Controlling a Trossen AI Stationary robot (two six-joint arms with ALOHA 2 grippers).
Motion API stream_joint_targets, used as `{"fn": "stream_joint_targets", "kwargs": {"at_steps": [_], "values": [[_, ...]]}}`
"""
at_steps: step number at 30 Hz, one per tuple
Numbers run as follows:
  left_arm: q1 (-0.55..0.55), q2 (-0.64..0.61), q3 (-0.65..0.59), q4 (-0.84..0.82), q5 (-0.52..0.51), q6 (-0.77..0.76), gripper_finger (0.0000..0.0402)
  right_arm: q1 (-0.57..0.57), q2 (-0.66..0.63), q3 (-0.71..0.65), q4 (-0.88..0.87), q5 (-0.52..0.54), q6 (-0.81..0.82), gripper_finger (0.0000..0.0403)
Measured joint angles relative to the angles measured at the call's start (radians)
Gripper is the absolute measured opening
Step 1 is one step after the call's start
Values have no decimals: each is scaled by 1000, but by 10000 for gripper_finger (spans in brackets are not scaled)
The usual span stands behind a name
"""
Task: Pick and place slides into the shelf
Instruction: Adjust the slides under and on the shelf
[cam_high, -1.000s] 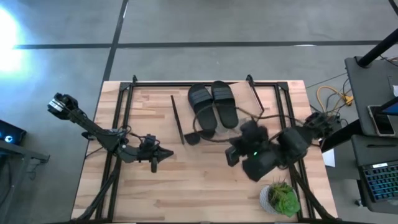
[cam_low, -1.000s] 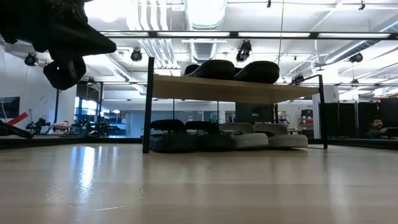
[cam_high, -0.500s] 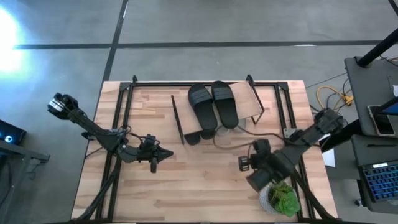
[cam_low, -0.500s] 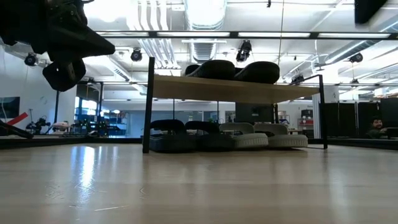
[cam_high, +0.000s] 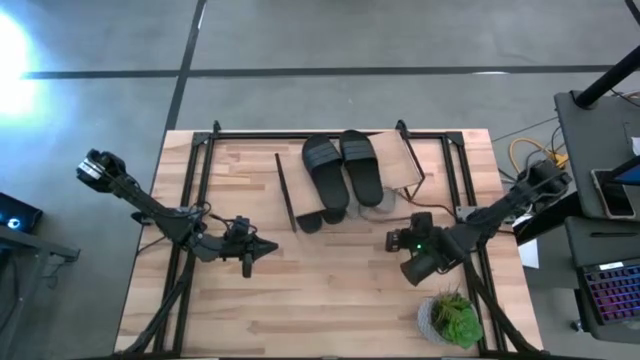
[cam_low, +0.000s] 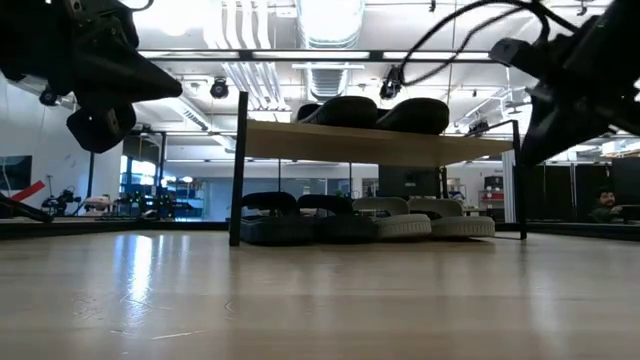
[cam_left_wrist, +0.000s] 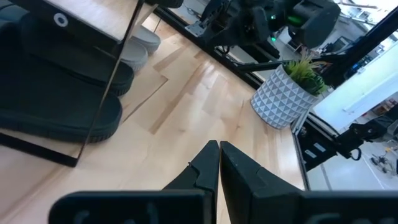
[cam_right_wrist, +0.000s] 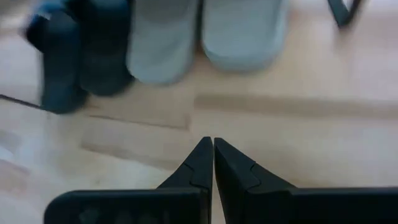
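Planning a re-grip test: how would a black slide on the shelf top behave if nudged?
The black wide-strapped slide lies flat on the light wood shelf top, so it would probably skid, not roll. Its thick sole looks foamy, likely light. Its arched strap probably flexes.

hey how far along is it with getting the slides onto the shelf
Looks finished: two black slides sit on the shelf top; two dark slides and a grey pair sit beneath. Nothing is in hand: left gripper and right gripper are shut and empty. No slide lies loose on the table.
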Motion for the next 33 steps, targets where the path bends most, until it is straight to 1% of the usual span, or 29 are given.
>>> {"fn": "stream_joint_targets", "kwargs": {"at_steps": [3,5,8,11,15,17,22,25,28,33], "values": [[0,0,-8,-1,0,3,0,1,-6,-52,64,101,-57,9],[0,0,-15,-2,-1,3,0,-10,9,-86,92,122,-56,9],[0,0,-19,-8,-1,2,0,-26,45,-143,171,105,-24,9],[0,0,-26,-9,-1,2,0,-42,80,-191,264,64,-24,9],[0,0,-29,-14,-2,2,0,-54,118,-206,318,66,-28,9],[0,0,-29,-30,-5,0,0,-68,137,-207,339,64,-75,9],[0,0,-29,-54,-12,-4,0,-128,196,-203,438,64,-320,9],[0,0,-29,-55,-22,-4,0,-172,236,-192,476,68,-409,9],[0,0,-29,-60,-23,-5,0,-213,277,-192,493,71,-430,9],[0,0,-29,-61,-23,-5,0,-249,296,-189,511,95,-380,9]]}}
